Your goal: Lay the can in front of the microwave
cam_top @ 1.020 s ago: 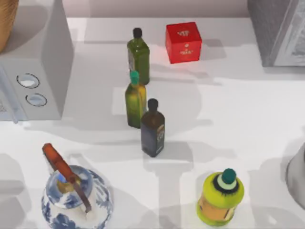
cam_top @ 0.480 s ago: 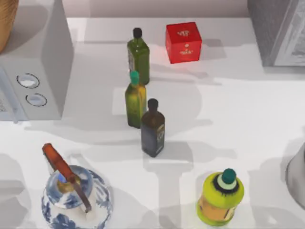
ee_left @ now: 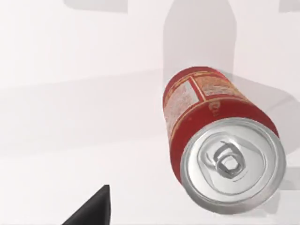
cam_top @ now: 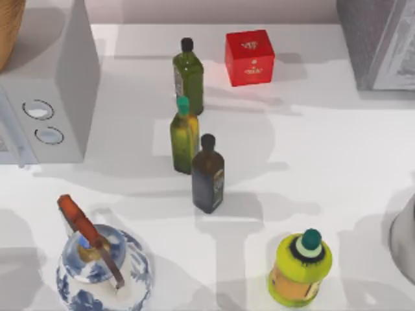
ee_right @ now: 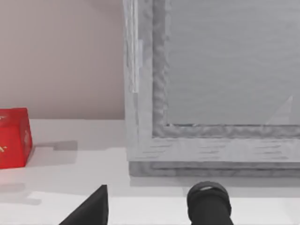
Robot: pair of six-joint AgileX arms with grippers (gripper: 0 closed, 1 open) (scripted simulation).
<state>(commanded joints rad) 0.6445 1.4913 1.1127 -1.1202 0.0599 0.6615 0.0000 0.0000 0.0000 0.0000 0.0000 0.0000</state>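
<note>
So the can (ee_left: pixel 220 140) is standing upright on the white table (ee_left: pixel 70 117), seen from the left wrist cam looking down at its silver top. It sits just beside and below the left claw, off to one side of the one dark fingertip (ee_left: pixel 93 208) that pokes into that shot, not touching it. Can't tell whether that claw is wide or narrow.

The microwave (cam_top: pixel 45 97) sits at the table's left edge, dials facing front.

The right wrist cam faces the speckled grey box (ee_right: pixel 211 84), with a red cube (ee_right: pixel 13 137) off to the side. Can't tell that claw's state either.
</note>
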